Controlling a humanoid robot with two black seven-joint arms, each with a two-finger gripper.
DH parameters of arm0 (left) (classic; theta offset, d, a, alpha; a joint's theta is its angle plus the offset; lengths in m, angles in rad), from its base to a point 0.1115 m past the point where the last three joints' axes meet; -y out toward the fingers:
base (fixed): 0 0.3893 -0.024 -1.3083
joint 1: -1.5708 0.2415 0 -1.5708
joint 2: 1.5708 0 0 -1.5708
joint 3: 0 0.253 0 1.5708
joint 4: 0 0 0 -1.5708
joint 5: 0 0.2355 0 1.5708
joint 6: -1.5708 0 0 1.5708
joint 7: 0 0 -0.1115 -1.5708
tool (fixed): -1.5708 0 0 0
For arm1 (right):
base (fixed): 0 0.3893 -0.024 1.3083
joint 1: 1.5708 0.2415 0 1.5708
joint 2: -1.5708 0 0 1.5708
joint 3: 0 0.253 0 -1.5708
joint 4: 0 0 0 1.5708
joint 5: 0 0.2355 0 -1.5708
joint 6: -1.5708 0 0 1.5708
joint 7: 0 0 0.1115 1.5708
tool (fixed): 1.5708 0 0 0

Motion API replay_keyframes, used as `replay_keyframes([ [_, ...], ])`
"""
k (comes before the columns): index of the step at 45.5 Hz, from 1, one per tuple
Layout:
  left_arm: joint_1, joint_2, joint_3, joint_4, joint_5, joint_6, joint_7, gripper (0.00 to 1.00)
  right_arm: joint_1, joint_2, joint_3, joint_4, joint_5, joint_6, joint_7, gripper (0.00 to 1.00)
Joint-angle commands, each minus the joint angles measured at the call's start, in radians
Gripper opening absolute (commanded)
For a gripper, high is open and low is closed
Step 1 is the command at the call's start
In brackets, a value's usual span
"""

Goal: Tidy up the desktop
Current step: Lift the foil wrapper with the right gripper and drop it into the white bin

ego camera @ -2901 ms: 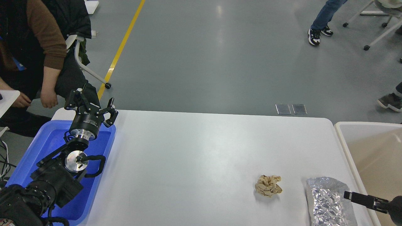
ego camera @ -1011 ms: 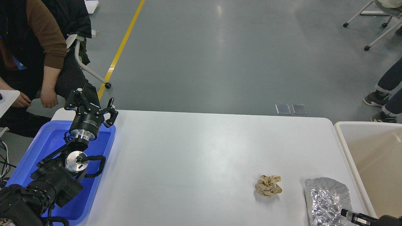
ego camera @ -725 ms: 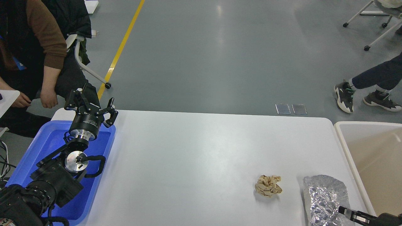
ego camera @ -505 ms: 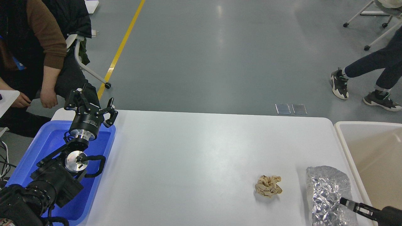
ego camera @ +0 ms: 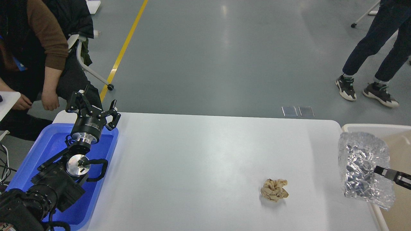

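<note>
The white desktop (ego camera: 205, 154) fills the middle of the head view. A crumpled tan paper ball (ego camera: 274, 190) lies on it at the front right. My right gripper (ego camera: 379, 170) is shut on a crinkled silver foil bag (ego camera: 362, 166) and holds it in the air over the desktop's right edge and the bin's rim. My left gripper (ego camera: 94, 102) is open and empty above the far end of the blue tray (ego camera: 48, 150) at the left.
A cream-white bin (ego camera: 395, 141) with a beige inside stands off the desktop's right edge. A seated person (ego camera: 38, 54) is behind the tray at the far left. Another person's legs (ego camera: 369, 57) are on the floor at the back right.
My right gripper has closed on the foil bag and lifted it off the desktop, up and to the right, over the bin's rim. The left arm has not moved. A person walked across the back right.
</note>
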Motion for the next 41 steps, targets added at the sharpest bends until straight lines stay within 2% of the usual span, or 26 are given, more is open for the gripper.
replay_keyframes([
  [1, 0.0, 0.0, 0.0, 0.0, 0.0, 0.0, 0.0, 1.0, 0.185, -0.179, 0.001, 0.101, 0.008, 0.151, 0.005, 0.0],
  [9, 0.0, 0.0, 0.0, 0.0, 0.0, -0.001, 0.0, 1.0, 0.34, -0.273, 0.012, 0.115, 0.017, 0.3, 0.006, 0.0],
  [14, 0.0, 0.0, 0.0, 0.0, 0.0, -0.001, 0.0, 1.0, 0.407, -0.305, 0.012, 0.114, 0.034, 0.358, 0.005, 0.0],
  [27, 0.0, 0.0, 0.0, 0.0, 0.0, -0.001, 0.0, 1.0, 0.459, -0.316, 0.006, 0.063, 0.069, 0.387, -0.003, 0.0],
  [31, 0.0, 0.0, 0.0, 0.0, 0.0, -0.001, 0.0, 1.0, 0.459, -0.29, -0.006, -0.035, 0.097, 0.387, -0.012, 0.0],
  [34, 0.0, 0.0, 0.0, 0.0, 0.0, -0.001, 0.0, 1.0, 0.458, -0.229, -0.014, -0.142, 0.104, 0.387, -0.018, 0.0],
  [41, 0.0, 0.0, 0.0, 0.0, 0.0, -0.001, 0.0, 1.0, 0.45, -0.042, -0.057, -0.507, 0.163, 0.391, -0.02, 0.0],
])
